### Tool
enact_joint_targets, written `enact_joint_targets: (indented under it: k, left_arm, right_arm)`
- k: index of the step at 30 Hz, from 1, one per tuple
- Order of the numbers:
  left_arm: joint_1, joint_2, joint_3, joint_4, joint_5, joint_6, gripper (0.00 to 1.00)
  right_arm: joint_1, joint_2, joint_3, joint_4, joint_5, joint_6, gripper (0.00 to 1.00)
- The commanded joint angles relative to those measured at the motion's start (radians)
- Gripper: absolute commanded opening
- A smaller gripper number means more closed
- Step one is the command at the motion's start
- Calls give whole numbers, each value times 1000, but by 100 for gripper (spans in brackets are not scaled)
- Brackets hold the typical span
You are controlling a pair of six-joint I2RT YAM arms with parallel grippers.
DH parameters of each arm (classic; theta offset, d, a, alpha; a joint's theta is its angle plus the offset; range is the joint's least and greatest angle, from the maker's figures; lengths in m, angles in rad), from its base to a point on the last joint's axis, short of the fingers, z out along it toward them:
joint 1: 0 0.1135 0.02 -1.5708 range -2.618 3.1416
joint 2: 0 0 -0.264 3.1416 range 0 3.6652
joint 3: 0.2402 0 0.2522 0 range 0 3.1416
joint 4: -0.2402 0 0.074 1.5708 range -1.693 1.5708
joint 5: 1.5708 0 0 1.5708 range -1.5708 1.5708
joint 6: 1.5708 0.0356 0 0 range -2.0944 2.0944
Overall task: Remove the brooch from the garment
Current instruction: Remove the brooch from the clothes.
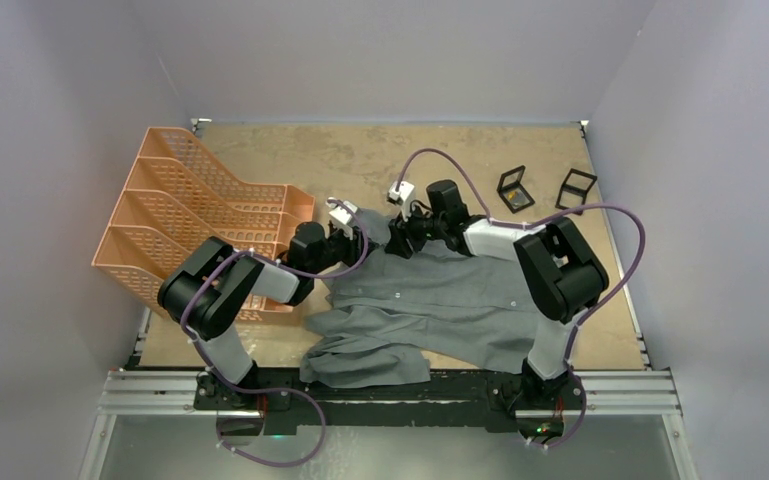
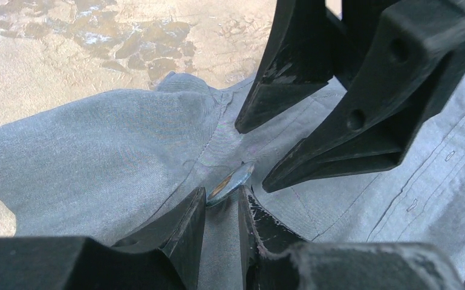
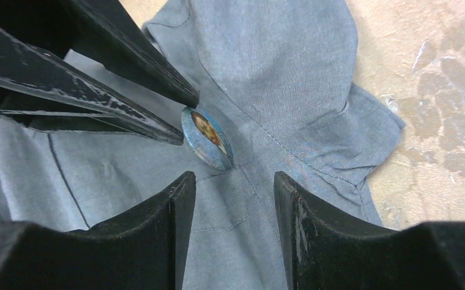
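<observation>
Shirt: the grey shirt [image 1: 430, 300] lay spread over the near half of the bench [image 1: 360, 150], hem to the right and collar end to the left.
Right end effector: the right end effector [image 3: 230, 181] was released, its fingers well apart over bare cloth just beside the brooch and holding nothing.
Left end effector: the left end effector [image 2: 222, 199] had its fingers narrow, with the tips at the brooch's edge. Whether it was truly clenched on the brooch could not be told.
Brooch: the brooch [image 3: 208, 138] sat by a seam near the collar, tilted up off the cloth and still on the shirt.
Risk, slip: the tips met only the thin rim, so a pull would likely let the smooth face slide out.
Risk, cloth: if the pin was still fastened, a pull would probably lift or tear the fabric rather than free the brooch, since nothing visibly pinned the cloth down.
Risk, pinch: narrow fingers could catch a fold of cloth along with the rim.
Risk, collision: the two sets of fingers stood very close, so either one moving might knock the other or the brooch.
Writing, brooch: it bore a small brown and orange picture on blue, with no letters legible.
Writing, beyond: none could be read on the orange rack [image 1: 190, 210] or the two black frames [image 1: 515, 188] at the far side.
</observation>
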Motion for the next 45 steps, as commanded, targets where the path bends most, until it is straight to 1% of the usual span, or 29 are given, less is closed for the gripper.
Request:
enact_joint_targets:
  k: [1,8,16,18,25,30,34,37,42,45]
  left_arm:
    - [-4,-2,26,21,6,13,24]
    - [-4,5,29,22,7,12,24]
    - [-4,9,31,14,11,13,24]
    - [-4,11,35,7,16,16,24]
    - [-3,19,52,-15,24,26,23]
    - [4,-6,46,-47,-5,53,11]
    - [14,-32,48,-83,-10,87,3]
    - [19,-40,63,-129,-13,113,3]
    - [22,-53,84,-189,-10,150,8]
    - [22,-50,101,-220,6,167,9]
  right_arm:
    - [8,23,49,14,-23,-38,53]
    - [8,44,69,28,-14,-47,48]
    - [8,65,103,24,-24,-70,39]
    - [8,68,106,16,-34,-80,38]
    - [8,75,124,-9,-92,-124,40]
    - [8,99,157,-55,-109,-162,42]
    - [8,103,155,-50,-125,-162,42]
    - [8,105,159,-52,-127,-162,42]
    - [8,104,154,-37,-150,-156,42]
    - [8,116,157,-32,-159,-151,42]
